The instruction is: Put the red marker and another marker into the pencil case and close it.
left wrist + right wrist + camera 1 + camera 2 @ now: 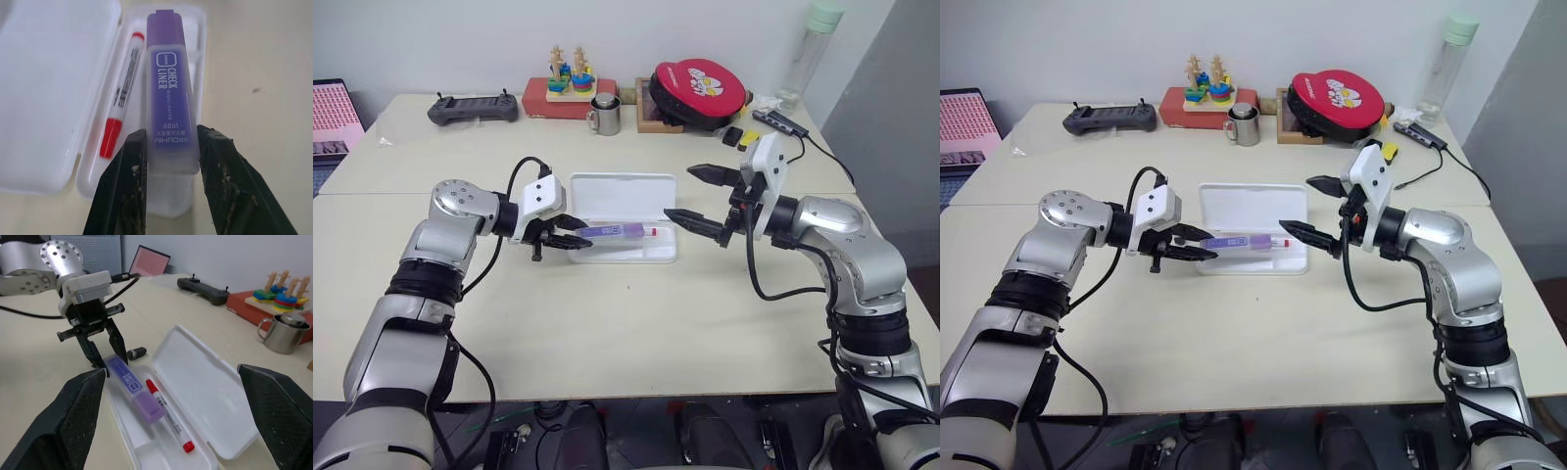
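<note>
The white pencil case [622,196] lies open at mid-table, its lid folded flat toward the far side. The red marker [168,417] lies lengthwise in the tray. My left gripper [581,235] is at the case's left end, shut on the rear end of the purple marker [169,103]. That marker points along the tray beside the red one, with its free end low inside. My right gripper [679,192] hangs open and empty just off the case's right end, pointing toward it.
A small black block [137,352] lies on the table by the case's left end. Along the far edge are a black controller [473,108], a red box with a stacking toy [570,90], a metal cup [605,116], a red round case [698,90] and a bottle [811,49].
</note>
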You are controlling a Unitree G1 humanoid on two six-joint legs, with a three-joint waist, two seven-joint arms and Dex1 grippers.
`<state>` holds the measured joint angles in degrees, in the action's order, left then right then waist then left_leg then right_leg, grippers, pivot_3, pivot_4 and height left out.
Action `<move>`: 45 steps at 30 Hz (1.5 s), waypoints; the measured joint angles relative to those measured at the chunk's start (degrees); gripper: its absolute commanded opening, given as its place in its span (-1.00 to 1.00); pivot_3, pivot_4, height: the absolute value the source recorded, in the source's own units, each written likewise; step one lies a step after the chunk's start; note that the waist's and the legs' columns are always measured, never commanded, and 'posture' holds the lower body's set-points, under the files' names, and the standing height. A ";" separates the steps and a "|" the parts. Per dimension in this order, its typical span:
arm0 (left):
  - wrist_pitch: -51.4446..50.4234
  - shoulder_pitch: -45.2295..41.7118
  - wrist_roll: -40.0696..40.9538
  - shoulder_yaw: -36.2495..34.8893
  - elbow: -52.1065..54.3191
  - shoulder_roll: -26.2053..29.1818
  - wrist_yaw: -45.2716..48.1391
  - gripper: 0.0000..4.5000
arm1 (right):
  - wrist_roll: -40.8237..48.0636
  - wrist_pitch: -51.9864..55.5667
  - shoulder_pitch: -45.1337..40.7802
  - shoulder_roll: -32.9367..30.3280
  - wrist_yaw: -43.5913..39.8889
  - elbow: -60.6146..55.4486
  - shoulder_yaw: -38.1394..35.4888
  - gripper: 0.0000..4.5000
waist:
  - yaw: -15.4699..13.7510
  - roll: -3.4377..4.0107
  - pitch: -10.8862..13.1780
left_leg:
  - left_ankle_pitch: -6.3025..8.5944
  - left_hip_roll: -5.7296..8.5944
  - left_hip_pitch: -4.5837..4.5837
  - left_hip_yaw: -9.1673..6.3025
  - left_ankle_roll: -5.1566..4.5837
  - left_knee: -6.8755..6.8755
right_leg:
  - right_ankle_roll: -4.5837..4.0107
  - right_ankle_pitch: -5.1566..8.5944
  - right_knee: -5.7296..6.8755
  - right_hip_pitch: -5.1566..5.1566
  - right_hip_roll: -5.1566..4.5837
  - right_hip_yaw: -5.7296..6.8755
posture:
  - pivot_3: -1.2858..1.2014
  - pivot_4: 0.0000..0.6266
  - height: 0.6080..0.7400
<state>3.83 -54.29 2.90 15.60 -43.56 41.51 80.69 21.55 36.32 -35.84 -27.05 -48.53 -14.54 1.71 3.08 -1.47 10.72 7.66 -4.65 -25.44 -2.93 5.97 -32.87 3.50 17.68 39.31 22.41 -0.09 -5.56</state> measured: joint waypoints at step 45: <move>-32.54 24.04 11.58 -32.19 24.69 -10.87 -46.61 0.99 | -1.99 -2.26 -5.82 9.57 5.63 5.94 7.98 1.00 | -0.45 -0.05 -0.01 | -0.21 0.03 0.55 -0.02 -0.19 -0.21 | 0.36 0.06 0.56 -0.38 -0.03 0.00 | 0.03 -0.52 1.00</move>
<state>-28.71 -30.26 14.48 -16.59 -18.86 30.64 34.08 19.56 34.06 -41.66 -17.48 -42.89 -8.60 9.69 2.64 -1.52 10.70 7.45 -4.63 -24.88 -2.95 5.78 -33.08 3.86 17.74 39.88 22.02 -0.12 -5.56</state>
